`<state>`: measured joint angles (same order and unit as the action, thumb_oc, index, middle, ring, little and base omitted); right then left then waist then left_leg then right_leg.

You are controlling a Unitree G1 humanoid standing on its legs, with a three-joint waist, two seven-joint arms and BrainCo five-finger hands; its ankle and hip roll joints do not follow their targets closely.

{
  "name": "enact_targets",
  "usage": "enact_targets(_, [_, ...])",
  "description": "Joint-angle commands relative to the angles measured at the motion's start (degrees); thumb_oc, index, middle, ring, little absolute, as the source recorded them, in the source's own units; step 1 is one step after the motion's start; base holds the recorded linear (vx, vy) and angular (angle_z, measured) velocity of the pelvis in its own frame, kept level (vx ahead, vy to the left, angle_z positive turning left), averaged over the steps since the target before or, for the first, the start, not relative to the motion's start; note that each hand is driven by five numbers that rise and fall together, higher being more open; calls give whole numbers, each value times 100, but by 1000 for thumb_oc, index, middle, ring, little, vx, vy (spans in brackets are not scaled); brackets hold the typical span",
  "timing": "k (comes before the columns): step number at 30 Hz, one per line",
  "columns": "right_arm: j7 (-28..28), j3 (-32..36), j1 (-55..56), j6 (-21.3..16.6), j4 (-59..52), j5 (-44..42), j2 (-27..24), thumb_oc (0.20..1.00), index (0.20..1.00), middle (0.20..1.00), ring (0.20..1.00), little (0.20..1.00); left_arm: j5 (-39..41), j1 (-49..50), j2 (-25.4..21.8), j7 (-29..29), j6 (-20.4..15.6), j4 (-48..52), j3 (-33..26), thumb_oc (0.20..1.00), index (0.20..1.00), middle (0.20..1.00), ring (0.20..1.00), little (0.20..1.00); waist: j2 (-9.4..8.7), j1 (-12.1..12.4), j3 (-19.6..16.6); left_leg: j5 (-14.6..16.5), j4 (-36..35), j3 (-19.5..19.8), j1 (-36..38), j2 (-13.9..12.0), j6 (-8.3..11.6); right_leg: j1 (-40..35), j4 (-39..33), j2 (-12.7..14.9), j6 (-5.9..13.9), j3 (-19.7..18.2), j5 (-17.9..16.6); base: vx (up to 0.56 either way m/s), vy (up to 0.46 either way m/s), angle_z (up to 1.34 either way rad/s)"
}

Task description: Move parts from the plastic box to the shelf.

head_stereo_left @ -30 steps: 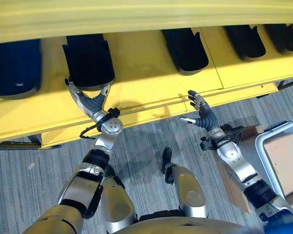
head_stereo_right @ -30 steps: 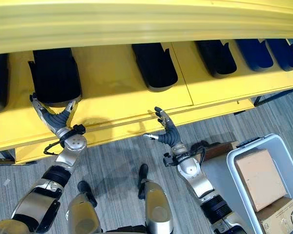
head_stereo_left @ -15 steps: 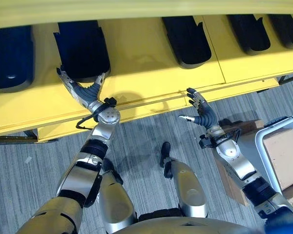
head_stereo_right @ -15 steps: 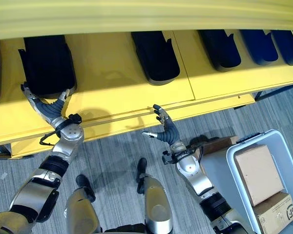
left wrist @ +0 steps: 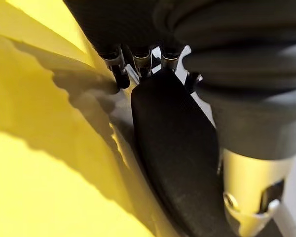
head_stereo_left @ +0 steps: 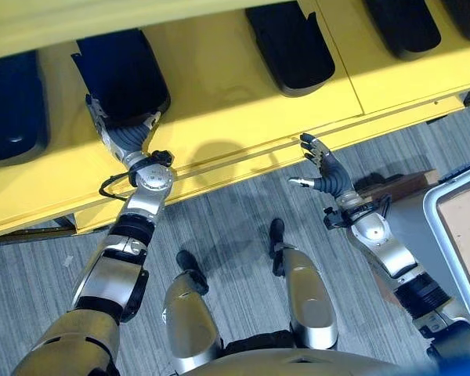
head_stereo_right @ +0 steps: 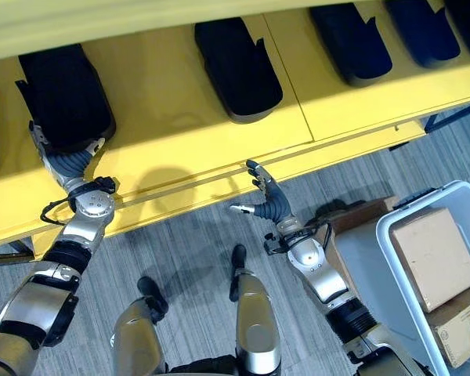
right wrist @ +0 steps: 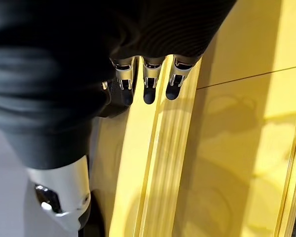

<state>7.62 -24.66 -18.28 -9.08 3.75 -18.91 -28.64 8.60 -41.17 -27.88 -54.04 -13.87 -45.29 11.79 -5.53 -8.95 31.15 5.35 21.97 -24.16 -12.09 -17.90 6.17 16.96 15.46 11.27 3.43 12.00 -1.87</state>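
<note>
- Left eye view first: we note the yellow shelf (head_stereo_left: 219, 94) running across the upper part of the scene, carrying a row of black parts set apart from one another.
- At the far left of that row we see one dark part (head_stereo_left: 12, 106), partly cut off by the edge of view.
- Next along, we record the left hand (head_stereo_left: 124, 135) reaching onto the shelf and touching the near end of a black part (head_stereo_left: 119, 74). Fingers lie along one side of that end and the thumb along the other. The left wrist view shows the part (left wrist: 172, 153) directly below the dark-tipped fingers (left wrist: 121, 76). We cannot tell whether the hand grips it or merely rests against it.
- Further right, another black part (head_stereo_left: 288, 45) lies on the shelf, untouched, with more parts (head_stereo_right: 352, 39) beyond it.
- We find the right hand (head_stereo_left: 323, 171) raised over the grey floor (head_stereo_left: 219, 235) just beside the shelf's front edge, fingers spread and relaxed, holding nothing. Its wrist view shows straight fingers (right wrist: 147, 84) over the yellow surface.
- At the far right, the plastic box (head_stereo_right: 388, 266) stands on the floor, holding two cardboard cartons (head_stereo_right: 432, 254).
</note>
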Motion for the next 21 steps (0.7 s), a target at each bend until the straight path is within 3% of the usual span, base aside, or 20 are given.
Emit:
enact_targets(1, [-5, 281, -3, -97, -526, -53, -251, 1000, 1000, 1000, 1000, 1000, 143, -281, -220, 59, -150, -100, -79, 1000, 1000, 1000, 1000, 1000, 1, -5, -276, 4, 493, -64, -341, -35, -40, -258, 394, 250, 179, 282, 566, 3, 39, -1])
enact_targets(13, [-2, 231, -282, 15, -516, -23, -350, 1000, 1000, 1000, 1000, 1000, 297, -549, -430, 258, -121, -193, -34, 1000, 1000, 1000, 1000, 1000, 96, -19, -231, -8, 453, -51, -419, 58, -80, -91, 505, 296, 147, 213, 605, -3, 24, 1])
enact_targets(21, [-505, -100, -1091, -392, -819, 233, -163, 1000, 1000, 1000, 1000, 1000, 547, -691, -194, 227, -126, -174, 101, 1000, 1000, 1000, 1000, 1000, 99, 169, -197, -10, 450, 77, -536, 145, -102, -26, 548, 314, 129, 279, 619, -47, 6, 0])
